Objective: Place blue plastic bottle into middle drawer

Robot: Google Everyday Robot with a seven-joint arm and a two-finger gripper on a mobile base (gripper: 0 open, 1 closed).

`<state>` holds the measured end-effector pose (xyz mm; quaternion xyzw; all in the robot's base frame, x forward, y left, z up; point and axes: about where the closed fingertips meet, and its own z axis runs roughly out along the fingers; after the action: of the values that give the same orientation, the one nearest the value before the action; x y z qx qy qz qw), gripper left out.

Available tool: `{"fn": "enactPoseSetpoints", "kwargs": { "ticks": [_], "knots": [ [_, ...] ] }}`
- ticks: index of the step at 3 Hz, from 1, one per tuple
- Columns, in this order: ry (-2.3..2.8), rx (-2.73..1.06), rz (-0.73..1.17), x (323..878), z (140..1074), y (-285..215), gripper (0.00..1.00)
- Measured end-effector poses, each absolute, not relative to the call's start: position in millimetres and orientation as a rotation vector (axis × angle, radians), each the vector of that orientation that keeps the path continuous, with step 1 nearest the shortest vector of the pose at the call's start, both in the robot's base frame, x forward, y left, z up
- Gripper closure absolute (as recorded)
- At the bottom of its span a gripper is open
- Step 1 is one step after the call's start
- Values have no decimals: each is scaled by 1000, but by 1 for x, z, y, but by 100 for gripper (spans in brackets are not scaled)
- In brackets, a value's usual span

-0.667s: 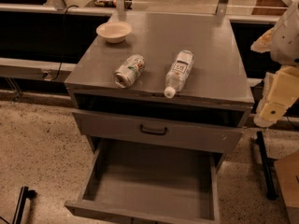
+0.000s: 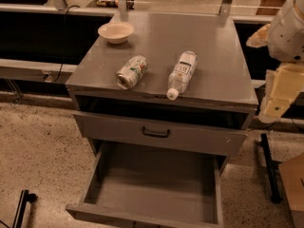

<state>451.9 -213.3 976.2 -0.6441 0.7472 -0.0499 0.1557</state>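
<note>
Nearest, the middle drawer (image 2: pixel 152 186), a wide shallow tray of matt grey metal with low side walls, stands pulled out below the counter's front edge, and its flat floor shows plain from wall to wall. Above it sits a shut grey drawer front with a black loop handle (image 2: pixel 156 132). On the smooth grey counter top (image 2: pixel 223 65), the blue plastic bottle (image 2: pixel 182 74), small, clear and white-labelled, lies on its side near the front edge, its white cap pointing at that edge. Just to its left, apart from it, a silver-green drink can (image 2: pixel 131 72) also lies on its side. A shallow round cream bowl (image 2: pixel 116 32) sits by the far left corner. The cream, blocky gripper (image 2: pixel 274 106) hangs off the counter beside its right edge, well apart from the bottle; it is open. Bottle, can, bowl and drawer all lie as they did a moment earlier.
</note>
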Motion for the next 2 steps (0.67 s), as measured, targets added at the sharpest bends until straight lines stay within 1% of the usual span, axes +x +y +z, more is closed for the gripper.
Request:
{"fn": "enactPoseSetpoints", "kwargs": {
  "ticks": [1, 2],
  "knots": [
    [1876, -2052, -167, 498, 977, -190, 0],
    [1793, -2121, -192, 499, 978, -190, 0]
  ]
}}
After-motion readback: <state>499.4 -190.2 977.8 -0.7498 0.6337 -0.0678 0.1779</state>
